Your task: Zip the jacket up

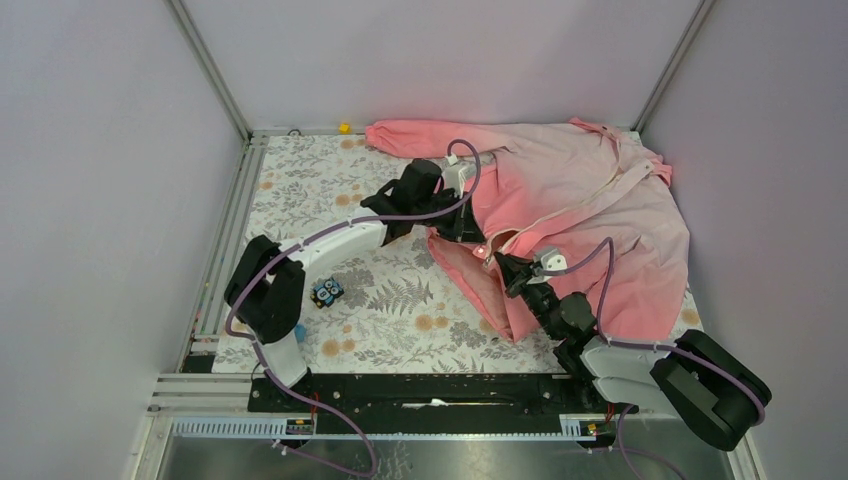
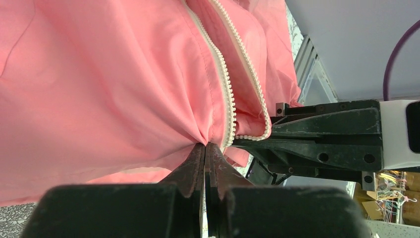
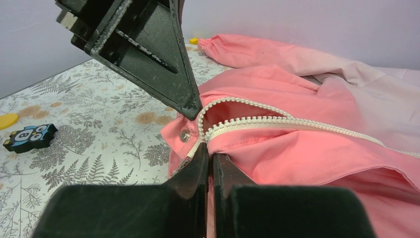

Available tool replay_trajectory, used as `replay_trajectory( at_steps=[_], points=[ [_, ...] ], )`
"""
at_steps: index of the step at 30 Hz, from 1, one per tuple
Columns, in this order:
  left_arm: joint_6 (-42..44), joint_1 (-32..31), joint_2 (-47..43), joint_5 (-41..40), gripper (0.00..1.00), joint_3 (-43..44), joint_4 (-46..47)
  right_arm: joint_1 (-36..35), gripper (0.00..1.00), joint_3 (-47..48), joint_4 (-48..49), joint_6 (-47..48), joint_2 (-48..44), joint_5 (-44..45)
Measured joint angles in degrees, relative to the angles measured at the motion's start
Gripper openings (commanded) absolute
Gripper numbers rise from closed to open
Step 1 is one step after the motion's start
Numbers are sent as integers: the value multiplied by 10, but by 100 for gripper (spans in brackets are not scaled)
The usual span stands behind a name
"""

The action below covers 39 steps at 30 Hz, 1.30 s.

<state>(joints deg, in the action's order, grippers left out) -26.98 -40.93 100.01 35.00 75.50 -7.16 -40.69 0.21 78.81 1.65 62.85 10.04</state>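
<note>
Left jaws and right jaws clamp the jacket (image 1: 600, 200) beside its zipper (image 2: 228, 94).

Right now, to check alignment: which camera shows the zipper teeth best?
Right wrist: both rows of zipper teeth meet above the right gripper. Left wrist shows them close too; top view, only a thin line.

Overhead view looks down from behind; both wrist views closely share the jacket (image 2: 99, 74) front
</note>
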Motion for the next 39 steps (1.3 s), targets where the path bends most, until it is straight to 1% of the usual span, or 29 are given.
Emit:
replay_trajectory(
  at_steps=[7,12,17,28,35,38,39],
  points=[
    [19,-2,9,0,0,7,-30,0,0,0,0,6,0,-4],
    [36,-6,29,9,0,31,-56,0,0,0,-1,12,5,-14],
    [49,-6,31,20,0,39,-75,0,0,0,0,16,18,-24],
    [56,-5,31,57,0,42,-78,0,0,0,6,15,25,-26],
    [48,1,31,77,0,42,-67,0,0,0,5,15,6,-26],
    [43,2,31,79,10,41,-61,1,0,0,4,15,-2,-26],
    [41,2,31,80,15,40,-58,1,0,0,4,15,-3,-26]
  ],
)
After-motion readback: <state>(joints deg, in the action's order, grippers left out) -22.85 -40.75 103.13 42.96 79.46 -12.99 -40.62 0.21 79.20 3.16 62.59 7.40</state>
